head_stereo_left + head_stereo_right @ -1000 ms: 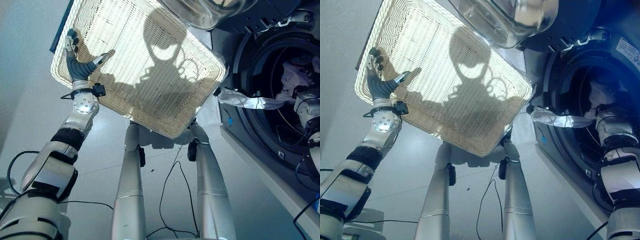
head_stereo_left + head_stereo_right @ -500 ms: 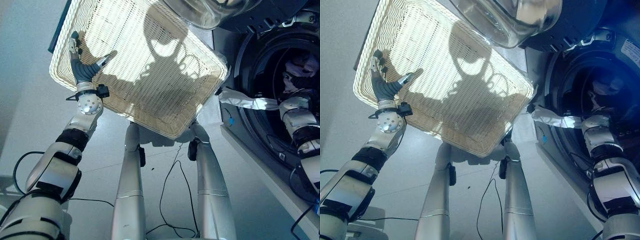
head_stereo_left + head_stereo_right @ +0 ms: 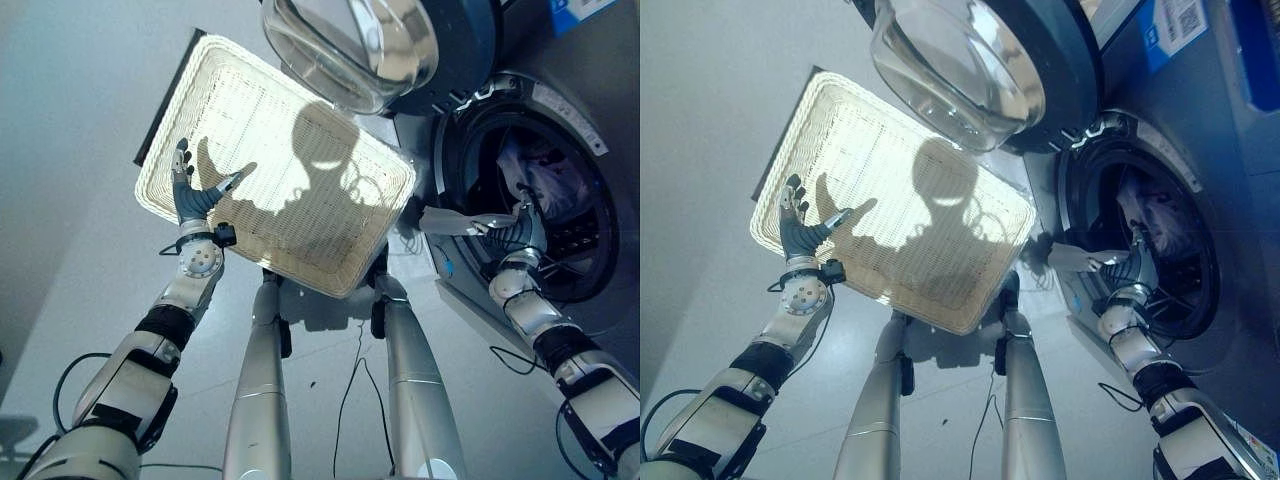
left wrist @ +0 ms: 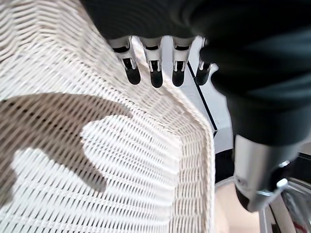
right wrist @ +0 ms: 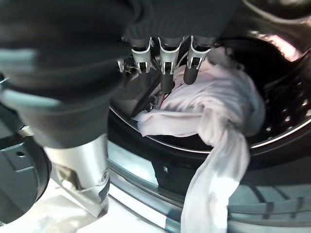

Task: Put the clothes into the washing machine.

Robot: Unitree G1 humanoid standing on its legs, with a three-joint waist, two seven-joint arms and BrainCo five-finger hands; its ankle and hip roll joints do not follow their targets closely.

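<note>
A pale pink garment lies bunched in the dark drum of the washing machine. One long end of the garment hangs out over the door rim. My right hand is at the drum's mouth, open, its fingers straight just above the cloth and holding nothing. The washer's round glass door stands swung open above the wicker basket. My left hand is open, with its fingertips over the basket's near left rim. The basket's woven bottom is bare.
The basket stands on the pale floor just left of the washing machine, close to its open door. A blue label sits on the machine's front above the drum.
The whole picture has shifted and shows more of the scene, so the camera has moved. My right hand has drawn back from deep in the drum to its mouth. The left hand stays at the basket's rim.
</note>
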